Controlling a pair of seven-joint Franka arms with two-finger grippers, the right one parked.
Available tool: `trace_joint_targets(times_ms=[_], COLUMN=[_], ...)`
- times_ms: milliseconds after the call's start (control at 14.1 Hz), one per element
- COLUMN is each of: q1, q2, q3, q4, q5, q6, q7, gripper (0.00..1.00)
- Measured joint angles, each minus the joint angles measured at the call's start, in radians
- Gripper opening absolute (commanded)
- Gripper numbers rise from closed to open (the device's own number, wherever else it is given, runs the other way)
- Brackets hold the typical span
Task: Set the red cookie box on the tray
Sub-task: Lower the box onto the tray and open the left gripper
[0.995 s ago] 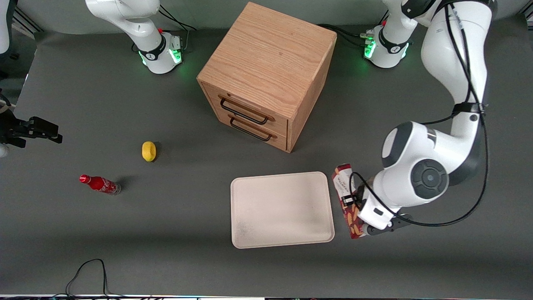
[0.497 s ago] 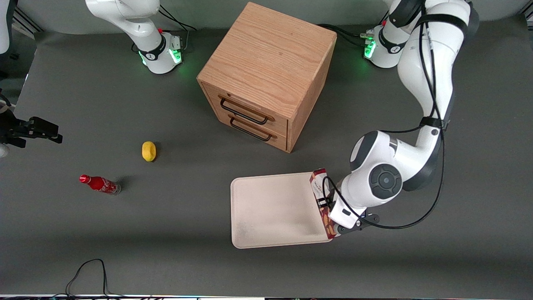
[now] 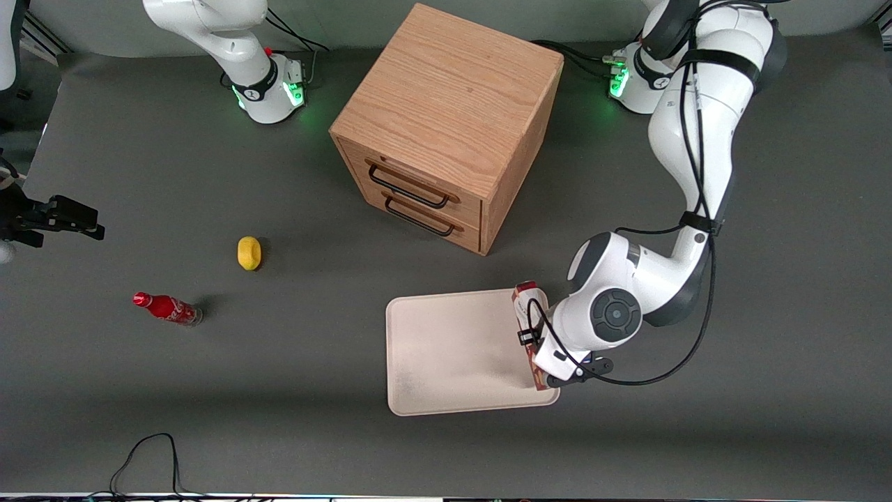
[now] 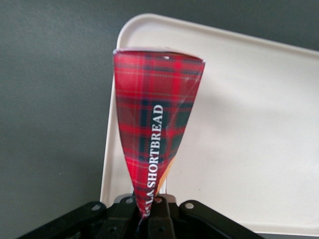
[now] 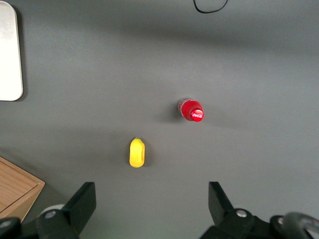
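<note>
Red tartan cookie box held on edge over the cream-white rectangular tray.

The flat carton, printed with white "SHORTBREAD" lettering and a sliver of tan-orange cookie picture, is pinched near the middle of its length by the left arm's claw, above the tray's edge toward the working arm's end of the grey tabletop. A second ago it hung just outside that edge; half a second ago it had reached the rim, and now it is above the tray's floor. In the front view the arm's wrist covers most of the box and the claw itself.
</note>
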Motion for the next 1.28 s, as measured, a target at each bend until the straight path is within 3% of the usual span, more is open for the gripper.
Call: trace_joint_targets(times_ms=[213, 284, 355, 1279], q1=[-0.002, -0.002, -0.002, 0.01], q2=[0.002, 0.002, 0.002, -0.007], q3=[0.001, 0.002, 0.003, 0.007], q4=[-0.026, -0.036, -0.042, -0.045], q5=[0.001, 0.001, 0.001, 0.001], q6=[0.032, 0.051, 0.062, 0.069], q7=[0.026, 0.029, 0.031, 0.034], gripper=[0.0, 0.55, 0.99, 1.0])
